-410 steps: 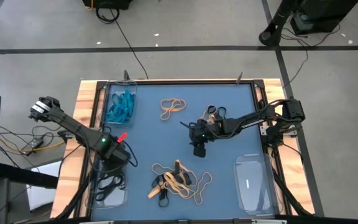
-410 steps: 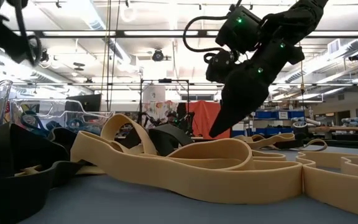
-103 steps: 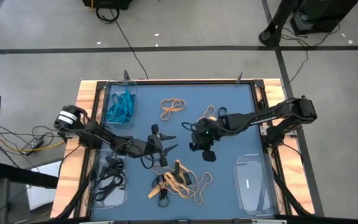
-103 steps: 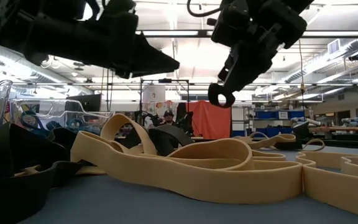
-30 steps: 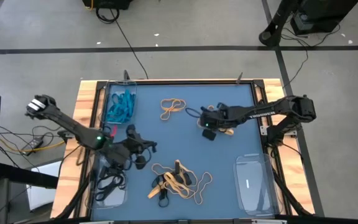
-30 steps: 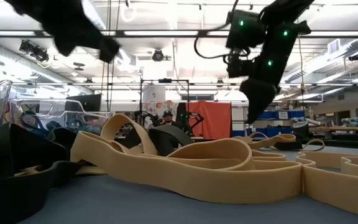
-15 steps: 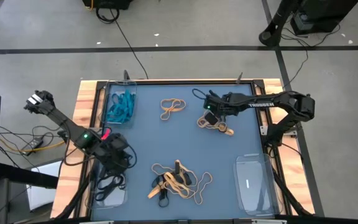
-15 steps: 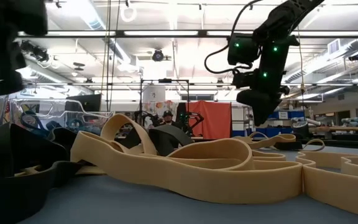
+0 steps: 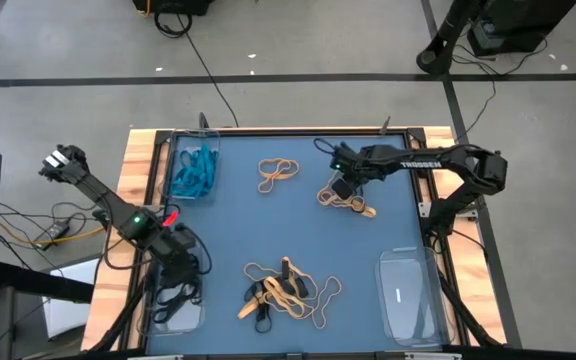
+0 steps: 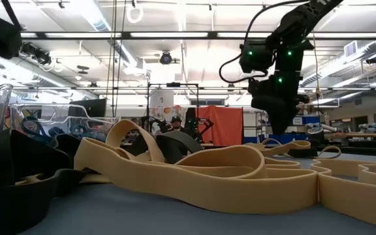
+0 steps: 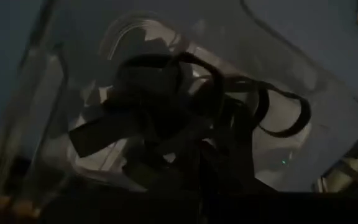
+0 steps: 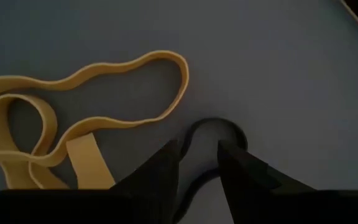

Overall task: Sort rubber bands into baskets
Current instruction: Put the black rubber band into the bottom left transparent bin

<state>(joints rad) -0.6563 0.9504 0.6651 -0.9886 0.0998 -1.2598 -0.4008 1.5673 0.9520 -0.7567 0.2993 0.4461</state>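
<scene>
Table [image 9: 368,250]: flat matte blue mat inside a pale wooden frame.
Tan bands [image 9: 286,290]: broad, flat, rubbery loops heaped at the near middle with a few black ones mixed in; loom large and smooth-edged in the low view [image 10: 194,171]; smaller tan clusters at far centre [image 9: 278,172] and just beside the right gripper [image 9: 348,201].
Black band [image 12: 211,146]: thin, dark, rounded loop lying on the mat next to the tan loops [image 12: 86,118].
Teal bands [image 9: 194,170]: tangled thin loops inside the far-left clear basket [image 9: 180,140].
Near-left basket [image 9: 158,318]: clear glossy plastic, rounded corners, holding black bands; in the left wrist view a knot of flat black strips [image 11: 179,112].
Near-right basket [image 9: 408,295]: clear rectangular tray, rounded corners.
Left gripper [image 9: 186,268]: fingers closed together, over the far end of the near-left basket; whether a band is pinched cannot be told.
Right gripper [image 9: 341,187]: fingers [image 12: 157,171] parted, straddling the black loop on the mat, nothing lifted.
Writing: white "TROSSEN" lettering along the right arm [image 9: 418,158].
</scene>
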